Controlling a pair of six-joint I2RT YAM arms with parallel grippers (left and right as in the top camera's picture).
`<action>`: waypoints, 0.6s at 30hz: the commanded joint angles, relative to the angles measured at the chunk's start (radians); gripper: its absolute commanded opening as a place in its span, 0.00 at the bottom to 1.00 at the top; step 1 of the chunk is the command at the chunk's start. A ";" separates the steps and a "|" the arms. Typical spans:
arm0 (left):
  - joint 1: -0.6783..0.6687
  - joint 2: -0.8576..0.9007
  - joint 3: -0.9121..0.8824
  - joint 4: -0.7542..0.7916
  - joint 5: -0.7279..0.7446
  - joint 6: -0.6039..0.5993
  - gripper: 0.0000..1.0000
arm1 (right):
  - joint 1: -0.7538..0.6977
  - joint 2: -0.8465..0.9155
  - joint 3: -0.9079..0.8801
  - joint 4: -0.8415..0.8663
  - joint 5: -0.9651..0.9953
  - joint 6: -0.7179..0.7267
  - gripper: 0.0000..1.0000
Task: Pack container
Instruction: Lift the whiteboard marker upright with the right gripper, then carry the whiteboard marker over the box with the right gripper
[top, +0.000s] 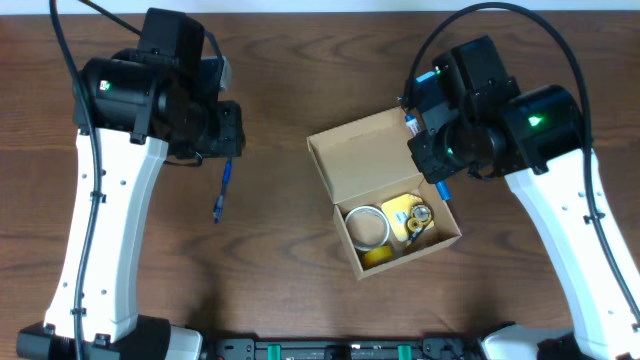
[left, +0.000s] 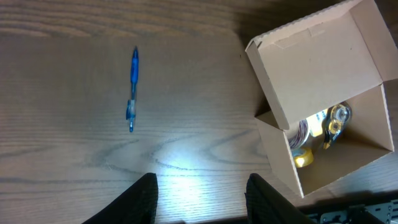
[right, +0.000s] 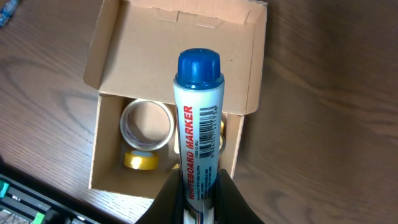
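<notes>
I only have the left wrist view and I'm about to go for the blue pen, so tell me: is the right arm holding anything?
Observer: Yes. The right gripper is shut on a white whiteboard marker with a blue cap.
Operator: Where is it relative to the box?
Observer: In the overhead view, the right gripper sits over the right edge of the open tan cardboard box.
Operator: What lies inside, seen from there?
Observer: The right wrist view shows a white tape roll lying flat with a yellow roll beside it. The marker hides the compartment's right side.
</notes>
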 joint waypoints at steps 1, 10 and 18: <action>0.000 -0.011 0.001 0.001 -0.014 0.010 0.46 | 0.007 -0.002 0.008 0.002 0.013 -0.017 0.09; 0.000 -0.011 0.001 0.001 -0.014 0.011 0.44 | 0.006 0.009 -0.150 0.064 0.016 -0.037 0.09; 0.000 -0.011 0.001 0.001 -0.014 0.010 0.44 | 0.006 0.009 -0.305 0.145 0.016 -0.034 0.09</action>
